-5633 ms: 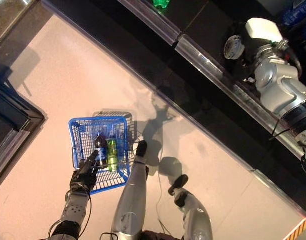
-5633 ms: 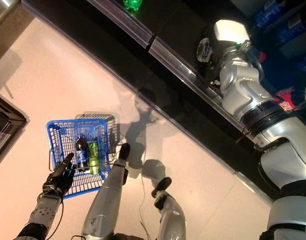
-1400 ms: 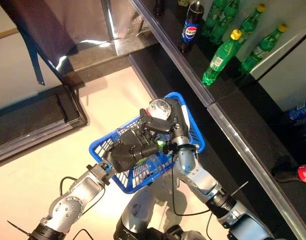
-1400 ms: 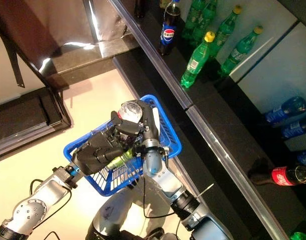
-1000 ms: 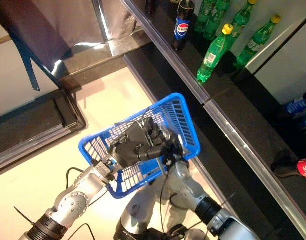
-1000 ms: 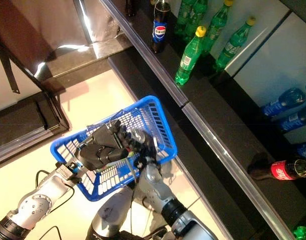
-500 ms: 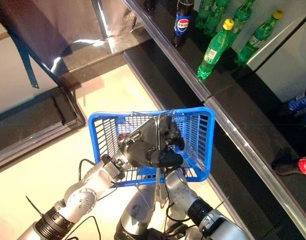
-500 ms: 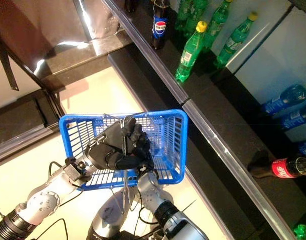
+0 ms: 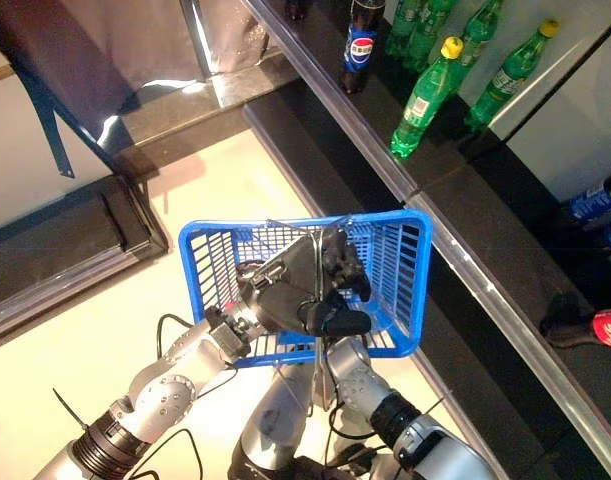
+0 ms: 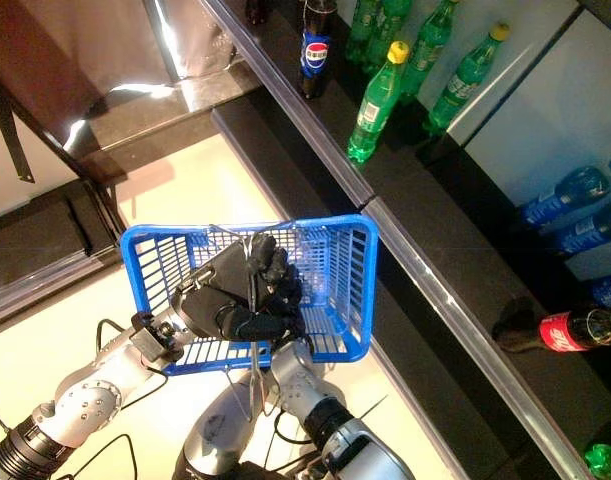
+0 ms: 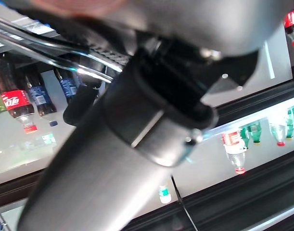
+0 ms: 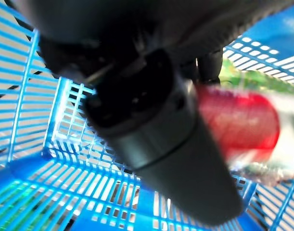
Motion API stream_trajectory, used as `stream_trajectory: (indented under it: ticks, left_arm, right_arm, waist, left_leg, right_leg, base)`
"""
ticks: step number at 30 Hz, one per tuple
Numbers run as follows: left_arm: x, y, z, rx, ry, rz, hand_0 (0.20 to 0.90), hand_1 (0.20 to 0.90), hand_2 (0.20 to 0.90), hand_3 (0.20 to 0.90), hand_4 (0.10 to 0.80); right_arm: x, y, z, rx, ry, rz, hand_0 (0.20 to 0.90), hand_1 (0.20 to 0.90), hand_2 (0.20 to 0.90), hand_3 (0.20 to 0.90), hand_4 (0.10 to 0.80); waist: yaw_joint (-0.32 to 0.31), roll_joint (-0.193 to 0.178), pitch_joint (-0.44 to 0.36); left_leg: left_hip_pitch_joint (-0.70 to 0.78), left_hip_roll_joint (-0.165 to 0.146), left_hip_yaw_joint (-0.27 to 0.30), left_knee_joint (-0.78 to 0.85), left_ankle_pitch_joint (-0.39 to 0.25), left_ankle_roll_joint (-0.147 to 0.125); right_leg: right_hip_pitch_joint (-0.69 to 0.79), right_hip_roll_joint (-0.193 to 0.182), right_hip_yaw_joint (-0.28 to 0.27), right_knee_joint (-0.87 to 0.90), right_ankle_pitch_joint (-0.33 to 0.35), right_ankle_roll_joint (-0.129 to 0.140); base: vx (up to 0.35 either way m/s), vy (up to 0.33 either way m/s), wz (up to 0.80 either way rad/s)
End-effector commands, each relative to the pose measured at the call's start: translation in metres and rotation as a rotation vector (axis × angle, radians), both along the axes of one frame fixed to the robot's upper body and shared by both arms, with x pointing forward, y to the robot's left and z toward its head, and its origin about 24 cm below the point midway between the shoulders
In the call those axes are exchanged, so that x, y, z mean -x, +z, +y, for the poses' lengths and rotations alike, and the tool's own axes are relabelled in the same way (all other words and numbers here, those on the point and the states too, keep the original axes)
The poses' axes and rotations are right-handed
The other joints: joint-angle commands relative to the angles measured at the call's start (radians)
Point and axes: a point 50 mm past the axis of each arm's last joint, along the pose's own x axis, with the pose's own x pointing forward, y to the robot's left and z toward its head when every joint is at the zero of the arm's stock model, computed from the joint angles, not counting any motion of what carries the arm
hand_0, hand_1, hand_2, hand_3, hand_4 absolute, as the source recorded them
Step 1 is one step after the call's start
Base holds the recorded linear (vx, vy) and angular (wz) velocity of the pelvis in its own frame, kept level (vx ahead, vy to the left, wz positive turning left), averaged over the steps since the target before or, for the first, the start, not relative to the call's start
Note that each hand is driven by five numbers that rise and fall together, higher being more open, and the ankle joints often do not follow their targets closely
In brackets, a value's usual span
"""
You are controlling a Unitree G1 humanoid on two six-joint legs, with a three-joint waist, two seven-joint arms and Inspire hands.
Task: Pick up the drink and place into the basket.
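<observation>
The blue wire basket (image 9: 417,262) hangs in the air in front of me, tilted toward the head camera. My left hand (image 9: 297,298) is curled round its thin wire handles (image 10: 252,340). My right forearm (image 9: 353,368) rises from below and reaches into the basket, with the right hand down inside it. In the right wrist view the right hand (image 12: 161,120) sits among blue mesh. A blurred drink with a red label (image 12: 238,127) lies just beside its thumb. Whether the fingers grip the drink is unclear.
A dark shelf with a metal front rail (image 9: 463,268) runs diagonally on the right. It carries green bottles (image 9: 423,95) and a cola bottle (image 9: 359,45). Blue bottles (image 10: 575,190) and a red-labelled one (image 10: 570,330) lie lower down. A dark low platform (image 9: 75,250) is at the left.
The basket has been lifted off the floor by my left hand. The right hand, holding a clear bottle above the rim 1.4 s ago, has sunk into the basket. The last half second shows almost no movement.
</observation>
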Motion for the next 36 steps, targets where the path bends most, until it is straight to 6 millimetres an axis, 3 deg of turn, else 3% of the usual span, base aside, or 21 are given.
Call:
stream_trajectory:
  ticks: [1,8,15,24,32,36]
  left_arm:
    - [0.082,0.15,-0.027,0.737,-0.414,-0.898,0.3,0.3,0.3,0.2,0.1]
    - [0.075,0.146,-0.006,0.76,-0.273,-0.925,0.3,0.3,0.3,0.2,0.1]
    - [0.073,0.142,0.034,0.795,-0.128,-0.961,0.3,0.3,0.3,0.2,0.1]
    - [0.078,0.141,0.066,0.812,-0.084,-0.98,0.3,0.3,0.3,0.2,0.1]
    - [0.074,0.134,0.09,0.862,0.046,-0.88,0.3,0.3,0.3,0.2,0.1]
    - [0.065,0.118,0.101,0.876,0.173,-0.746,0.3,0.3,0.3,0.2,0.1]
  right_arm:
    - [0.002,0.024,0.025,-0.062,-0.016,-0.092,0.9,0.9,0.9,0.9,0.8]
    - [0.013,0.053,0.006,0.05,-0.037,-0.281,0.9,0.9,0.9,0.9,0.8]
    - [0.027,0.074,-0.05,0.161,-0.09,-0.455,0.9,0.9,0.9,0.9,0.8]
    - [0.038,0.088,-0.101,0.174,-0.184,-0.56,0.9,0.9,0.9,0.9,0.8]
    - [0.044,0.102,-0.116,0.127,-0.194,-0.64,0.9,0.9,0.9,0.9,0.8]
    - [0.047,0.11,-0.117,0.109,-0.145,-0.699,0.9,0.9,0.9,0.9,0.8]
  waist:
    - [-0.02,0.055,-0.257]
    - [-0.052,0.038,-0.26]
    - [-0.084,0.015,-0.265]
    - [-0.098,-0.004,-0.268]
    - [-0.106,-0.009,-0.279]
    - [-0.11,-0.014,-0.293]
  left_leg:
    - [0.068,0.018,0.026,-0.001,-0.052,0.011]
    - [0.073,0.035,0.051,-0.018,-0.049,0.01]
    - [0.079,0.053,0.082,-0.043,-0.041,0.006]
    - [0.086,0.068,0.092,-0.049,-0.039,-0.003]
    - [0.105,0.081,0.098,-0.061,-0.036,-0.014]
    - [0.128,0.093,0.103,-0.077,-0.033,-0.021]
  right_leg:
    - [-0.072,0.012,0.011,0.015,0.201,-0.035]
    - [-0.087,0.017,0.026,0.013,0.206,-0.031]
    - [-0.102,0.027,0.041,-0.001,0.221,-0.022]
    - [-0.089,0.046,0.046,-0.032,0.227,-0.021]
    - [-0.068,0.062,0.053,-0.065,0.218,-0.026]
    - [-0.049,0.08,0.061,-0.095,0.206,-0.031]
  base:
    - [0.0,0.0,0.0]
    - [-0.019,0.001,-0.07]
    - [-0.033,-0.004,-0.13]
    - [-0.016,-0.028,-0.09]
    - [0.0,-0.003,-0.01]
    - [-0.001,-0.035,-0.03]
